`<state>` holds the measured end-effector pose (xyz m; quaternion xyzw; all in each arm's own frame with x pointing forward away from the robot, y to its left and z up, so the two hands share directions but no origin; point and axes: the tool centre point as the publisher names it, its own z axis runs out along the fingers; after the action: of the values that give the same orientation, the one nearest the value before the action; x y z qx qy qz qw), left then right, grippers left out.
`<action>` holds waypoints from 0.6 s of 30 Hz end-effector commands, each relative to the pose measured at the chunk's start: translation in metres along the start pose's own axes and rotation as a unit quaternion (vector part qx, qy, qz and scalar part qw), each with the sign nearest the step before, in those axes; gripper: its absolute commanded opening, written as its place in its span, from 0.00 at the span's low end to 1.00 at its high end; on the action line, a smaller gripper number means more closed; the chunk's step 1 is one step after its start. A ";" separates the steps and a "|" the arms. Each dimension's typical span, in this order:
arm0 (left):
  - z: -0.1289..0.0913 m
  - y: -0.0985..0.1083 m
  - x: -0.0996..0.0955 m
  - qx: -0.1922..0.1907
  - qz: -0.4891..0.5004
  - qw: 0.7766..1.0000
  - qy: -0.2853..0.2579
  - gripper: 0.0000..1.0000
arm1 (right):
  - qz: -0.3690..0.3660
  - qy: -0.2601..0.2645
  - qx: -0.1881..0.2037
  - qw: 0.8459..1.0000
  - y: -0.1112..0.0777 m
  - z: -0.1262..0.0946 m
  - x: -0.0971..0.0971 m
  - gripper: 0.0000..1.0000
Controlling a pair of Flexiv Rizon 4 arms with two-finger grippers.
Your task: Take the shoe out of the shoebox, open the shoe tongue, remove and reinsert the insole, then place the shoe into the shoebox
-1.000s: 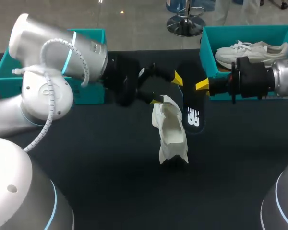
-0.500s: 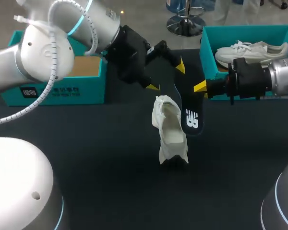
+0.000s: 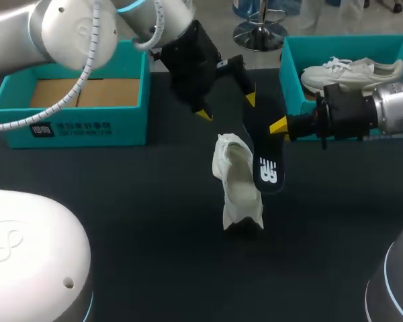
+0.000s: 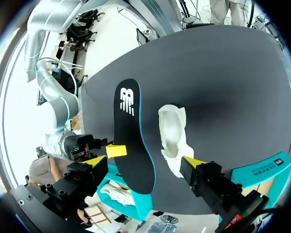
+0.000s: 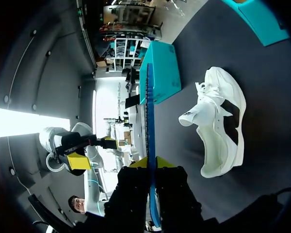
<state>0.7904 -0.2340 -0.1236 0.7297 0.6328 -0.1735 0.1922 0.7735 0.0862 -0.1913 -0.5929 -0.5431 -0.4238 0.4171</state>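
Pinching the insole [image 3: 267, 168] in our right gripper [image 3: 279, 125], left gripper [image 3: 227, 107] spread, we should steer its toe squarely into the shoe [image 3: 239, 186].

Left arm [image 3: 67, 27] enters at the upper left corner and slants down toward the middle. Left gripper [image 3: 226, 107] hangs with its tips pointing down and to the right, fingers spread wide, nothing touching either one. Its own wrist view agrees: left gripper [image 4: 144, 161] splayed, both yellow tips well apart and bare. Right arm [image 3: 393, 111] comes in level from the right edge, pointing left. Right gripper [image 3: 280, 125] is pinched tight on the insole [image 3: 262, 144] near the middle of one side. In the right wrist view, the right gripper [image 5: 151, 163] has a yellow tip pressed to each face of the thin insole [image 5: 150, 116], seen edge-on. The two grippers are near each other, not touching.
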 end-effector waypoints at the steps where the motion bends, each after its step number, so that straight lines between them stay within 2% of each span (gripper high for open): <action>1: 0.000 0.008 -0.008 -0.008 0.004 0.991 0.137 1.00 | 0.000 0.001 0.000 1.000 0.002 0.005 -0.002 0.00; 10: 0.003 0.017 -0.020 -0.015 0.002 0.988 0.154 1.00 | -0.002 0.007 -0.003 1.000 0.007 0.011 -0.001 0.00; 18: 0.006 0.026 -0.041 -0.022 0.003 0.988 0.154 1.00 | -0.002 0.010 -0.004 1.000 0.008 0.014 -0.001 0.00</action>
<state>0.8069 -0.2685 -0.1080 0.7411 0.6493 -0.0859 0.1479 0.7813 0.0961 -0.1958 -0.5888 -0.5388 -0.4324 0.4196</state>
